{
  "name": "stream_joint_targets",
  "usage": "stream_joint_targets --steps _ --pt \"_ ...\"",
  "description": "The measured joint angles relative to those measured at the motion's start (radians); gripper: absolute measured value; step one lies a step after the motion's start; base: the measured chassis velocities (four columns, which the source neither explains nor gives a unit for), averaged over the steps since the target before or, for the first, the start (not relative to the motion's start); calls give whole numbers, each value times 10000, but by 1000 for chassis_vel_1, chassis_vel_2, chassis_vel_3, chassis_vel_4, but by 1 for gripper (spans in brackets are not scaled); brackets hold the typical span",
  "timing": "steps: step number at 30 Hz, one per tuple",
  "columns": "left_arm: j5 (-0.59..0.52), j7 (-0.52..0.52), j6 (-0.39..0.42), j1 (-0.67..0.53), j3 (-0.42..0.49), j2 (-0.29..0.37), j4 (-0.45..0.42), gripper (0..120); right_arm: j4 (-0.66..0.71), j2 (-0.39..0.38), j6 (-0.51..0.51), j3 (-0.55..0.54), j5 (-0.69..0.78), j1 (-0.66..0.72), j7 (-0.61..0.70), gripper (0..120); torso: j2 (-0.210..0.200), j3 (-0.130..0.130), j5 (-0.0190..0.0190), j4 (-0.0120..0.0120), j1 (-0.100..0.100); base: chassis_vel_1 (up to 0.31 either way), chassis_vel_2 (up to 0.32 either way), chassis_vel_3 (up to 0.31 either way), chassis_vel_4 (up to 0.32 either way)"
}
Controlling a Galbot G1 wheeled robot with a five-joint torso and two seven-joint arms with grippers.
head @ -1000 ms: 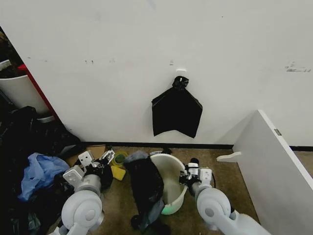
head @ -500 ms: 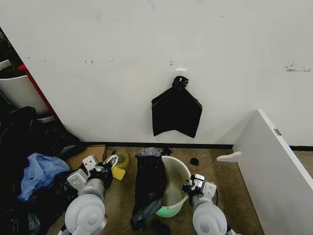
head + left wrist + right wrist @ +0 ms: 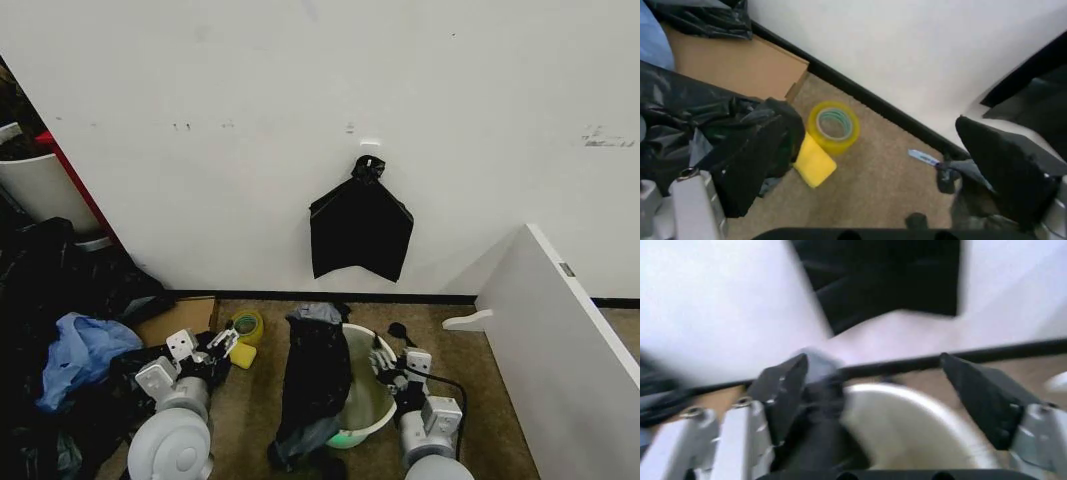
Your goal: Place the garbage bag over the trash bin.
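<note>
The trash bin (image 3: 368, 395), a round white bucket with a greenish bottom, stands on the brown carpet near the wall. The garbage bag (image 3: 315, 385), glossy and black, hangs crumpled over the bin's left rim and down its outside to the floor. My right gripper (image 3: 383, 358) is open at the bin's right rim. In the right wrist view its open fingers (image 3: 783, 390) frame the bin (image 3: 907, 435) and the garbage bag (image 3: 813, 445), holding nothing. My left gripper (image 3: 218, 342) is open and empty, left of the bag and above the floor (image 3: 870, 117).
A flat black bag (image 3: 360, 230) hangs on the wall behind the bin. A yellow tape roll (image 3: 247, 324), yellow sponge (image 3: 815, 160) and cardboard (image 3: 727, 65) lie by my left gripper. Black and blue bags (image 3: 80, 350) pile at the left. A white panel (image 3: 560, 340) stands to the right.
My right arm stayed by the bin's rim, then rose beside it as its gripper opened. The bin went from tilted to upright, and the bag slid along its left side. My left gripper shifted slightly.
</note>
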Motion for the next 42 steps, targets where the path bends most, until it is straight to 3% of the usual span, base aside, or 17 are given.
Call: stream_joint_targets --steps 3,5,10,16,23,30,34,38,42 --pt "34 133 100 189 44 11 -97 100 192 -41 -1205 -95 1474 484 91 90 0 1 0 1 0 0 0 0 0" --pt "98 169 110 219 91 18 -86 100 160 -40 -1499 -112 1680 609 157 91 0 1 0 1 0 0 0 0 0" --pt "361 255 126 173 317 -30 188 100 -512 40 -2506 -231 2090 1045 577 72 -2 2 0 -1 0 0 0 0 0" --pt "465 256 120 88 429 -107 347 100 -969 25 -2475 -354 1483 994 493 50 -2 2 0 -1 1 0 0 0 0" --pt "595 276 114 -56 753 -104 432 100 -842 -16 -2476 -328 2124 839 223 25 -2 1 0 -1 0 0 0 0 0" --pt "552 746 400 -166 1093 327 516 100 -798 15 -2251 -327 2479 761 104 0 -2 1 0 0 0 0 0 0 0" --pt "87 1115 887 -365 1201 638 596 100 -854 33 -2070 -323 2285 763 33 0 -2 1 0 0 0 0 0 0 0" --pt "-159 2279 1571 -903 1430 1045 907 100 -1197 -101 -1519 -364 660 592 -378 0 -2 1 0 -2 0 0 0 0 0" --pt "-36 3031 2071 -1225 1611 1203 1243 100 -1213 -206 -1427 -345 333 479 -447 0 -2 1 0 -2 0 0 0 0 0"
